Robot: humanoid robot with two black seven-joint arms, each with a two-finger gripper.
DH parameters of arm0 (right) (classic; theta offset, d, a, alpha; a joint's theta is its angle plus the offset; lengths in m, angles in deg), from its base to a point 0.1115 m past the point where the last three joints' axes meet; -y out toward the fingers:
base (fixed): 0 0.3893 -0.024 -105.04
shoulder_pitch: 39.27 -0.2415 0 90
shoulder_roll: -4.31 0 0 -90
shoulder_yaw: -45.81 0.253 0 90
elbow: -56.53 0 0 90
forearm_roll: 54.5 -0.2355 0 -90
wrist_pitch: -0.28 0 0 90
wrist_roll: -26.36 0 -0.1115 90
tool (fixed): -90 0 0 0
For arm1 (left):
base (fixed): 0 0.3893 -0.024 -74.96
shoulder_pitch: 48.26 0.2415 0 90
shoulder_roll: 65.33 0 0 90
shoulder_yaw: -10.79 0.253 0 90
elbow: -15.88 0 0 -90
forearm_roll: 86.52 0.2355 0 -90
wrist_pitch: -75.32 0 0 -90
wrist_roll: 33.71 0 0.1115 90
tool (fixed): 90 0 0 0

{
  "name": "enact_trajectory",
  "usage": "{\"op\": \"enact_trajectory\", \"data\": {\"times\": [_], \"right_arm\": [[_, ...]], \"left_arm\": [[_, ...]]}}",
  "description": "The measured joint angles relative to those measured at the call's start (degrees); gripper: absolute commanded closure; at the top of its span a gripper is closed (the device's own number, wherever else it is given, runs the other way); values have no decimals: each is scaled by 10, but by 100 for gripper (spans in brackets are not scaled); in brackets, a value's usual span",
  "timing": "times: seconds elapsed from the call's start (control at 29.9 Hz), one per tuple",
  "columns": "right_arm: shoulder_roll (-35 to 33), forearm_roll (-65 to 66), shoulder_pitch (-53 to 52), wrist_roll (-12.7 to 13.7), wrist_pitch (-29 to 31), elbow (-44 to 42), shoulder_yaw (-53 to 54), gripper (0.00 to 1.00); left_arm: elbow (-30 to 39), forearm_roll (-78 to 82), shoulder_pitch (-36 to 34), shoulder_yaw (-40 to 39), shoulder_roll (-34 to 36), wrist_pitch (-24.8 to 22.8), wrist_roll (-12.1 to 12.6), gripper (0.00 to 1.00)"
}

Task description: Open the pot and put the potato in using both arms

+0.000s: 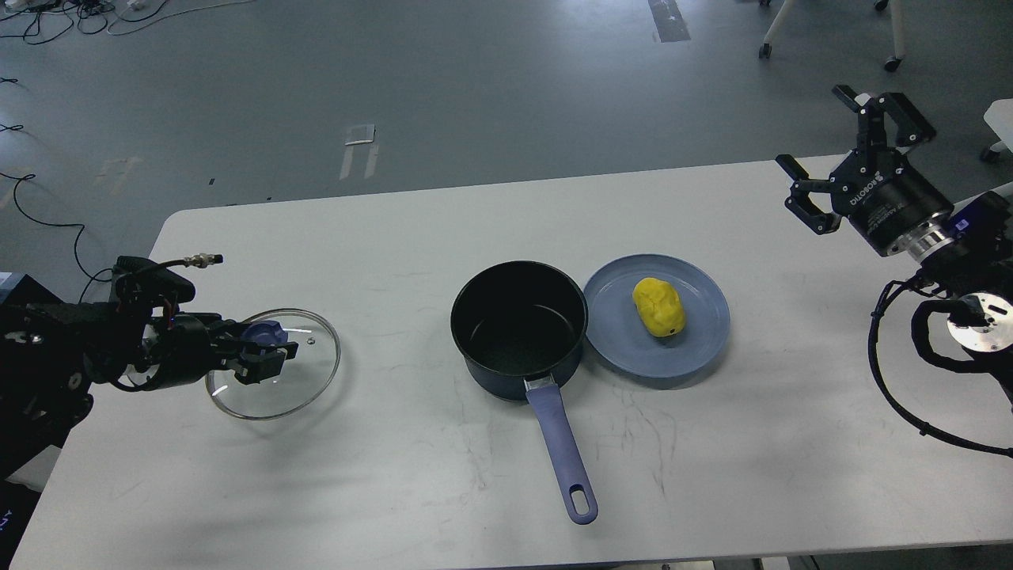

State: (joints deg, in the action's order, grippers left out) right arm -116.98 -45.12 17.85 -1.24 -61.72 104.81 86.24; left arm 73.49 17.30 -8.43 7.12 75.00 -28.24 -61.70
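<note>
The dark navy pot (518, 326) stands open at the table's middle, its black inside empty, its periwinkle handle (560, 447) pointing toward me. The yellow potato (658, 306) lies on a round blue plate (696, 348) just right of the pot. My left gripper (265, 348) is shut on the blue knob of the glass lid (293, 380) and holds the lid low over the table's left side, well away from the pot. My right gripper (851, 134) is open and empty, raised above the table's far right corner.
The white table (396, 475) ends in a far edge behind the pot and a near edge at the bottom. Grey floor with cables and chair legs lies beyond. My right arm's cables (910, 380) hang over the table's right edge.
</note>
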Motion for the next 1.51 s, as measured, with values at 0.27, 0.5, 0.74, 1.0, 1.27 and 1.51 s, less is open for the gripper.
{"op": "enact_trajectory", "data": {"times": [0.27,0.5,0.74,1.0,1.27,1.51], "right_arm": [[0,0,0,0,0,2,-1,0],[-1,0,0,0,0,2,-1,0],[-6,0,0,0,0,4,-1,0],[-17,0,0,0,0,12,-1,0],[-52,9,0,0,0,39,-4,0],[-103,157,-14,1,0,88,-27,0]], "left_arm": [[-8,-6,17,-8,-2,1,0,49],[-20,-10,24,-13,-2,2,0,19],[-22,-22,29,-13,-3,1,0,3],[-16,-58,19,-21,3,-6,0,2],[-13,-441,-89,-45,-12,-112,0,2],[-14,-740,-103,-79,-71,-96,0,2]]}}
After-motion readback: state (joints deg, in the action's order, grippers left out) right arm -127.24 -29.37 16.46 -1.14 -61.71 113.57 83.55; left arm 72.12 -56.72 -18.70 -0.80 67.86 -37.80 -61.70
